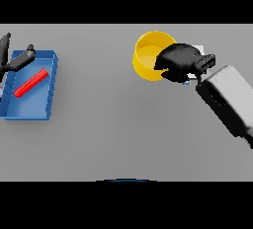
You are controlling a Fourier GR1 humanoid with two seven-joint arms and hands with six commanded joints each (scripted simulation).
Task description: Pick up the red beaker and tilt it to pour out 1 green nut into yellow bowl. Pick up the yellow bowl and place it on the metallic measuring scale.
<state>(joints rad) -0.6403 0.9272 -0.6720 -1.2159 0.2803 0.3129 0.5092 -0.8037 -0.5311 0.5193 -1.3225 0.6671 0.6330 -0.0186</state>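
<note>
Head view, and I've got the right hand (179, 61) on the yellow bowl (148, 55), fingers curled over its near right rim and clamped on it. The bowl is held up a little right of centre above the grey table (118, 124), and a pale corner peeks out from behind the hand, which I take to be the scale (197, 49); most of it is hidden. I can't see whether a nut is in the bowl. My read: this is the carry, bowl onto scale. To do it well I'd keep the rim level so nothing spills, slide right only a touch, then lower it squarely before letting go. Over on the left, the left hand (15, 60) hovers with fingers spread apart, holding nothing, at the far corner of the blue tray (39, 109), where a red stick-like piece (30, 83), maybe the beaker on its side, lies slantwise. Room is generous: the middle of the table is bare, the bowl well apart from the tray.
</note>
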